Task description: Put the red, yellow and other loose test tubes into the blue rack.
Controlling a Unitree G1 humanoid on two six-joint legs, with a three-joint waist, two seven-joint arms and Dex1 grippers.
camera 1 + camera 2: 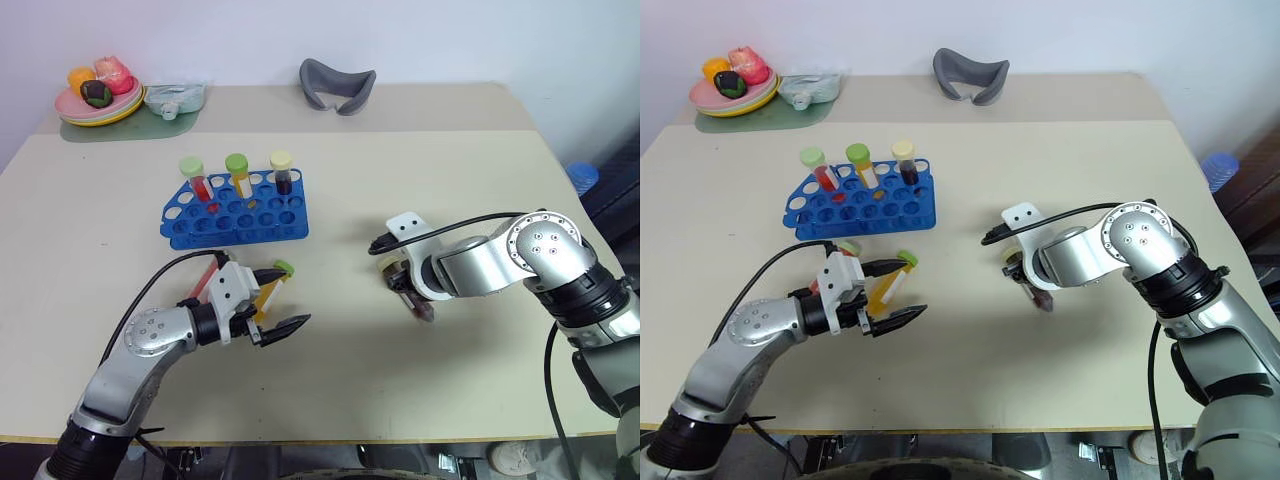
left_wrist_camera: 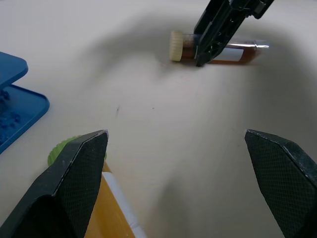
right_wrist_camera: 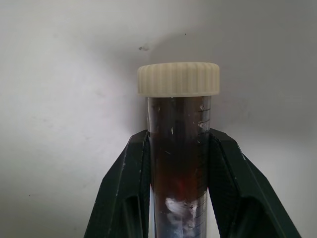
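Since the right hand (image 3: 179,163) was already clamped on the dark, cream-capped tube (image 3: 179,148), what mattered was where the blue rack (image 1: 236,209) lay from it: up and to the left in the head views, well apart across open desk (image 1: 420,170). The tube was lying flat on the desk at centre right of the frame, gripped across its body with the cap poking out past the fingertips, so it could be judged that it would need lifting and tipping upright before any hole could be reached. Three capped tubes were already stood in the rack's back row. The left hand (image 1: 272,322) was spread wide and holding nothing, at lower left just below the rack, with a yellow tube (image 1: 271,288) and a red tube (image 1: 203,282) lying right beside it. That arm was clearly the nearer one for those two.
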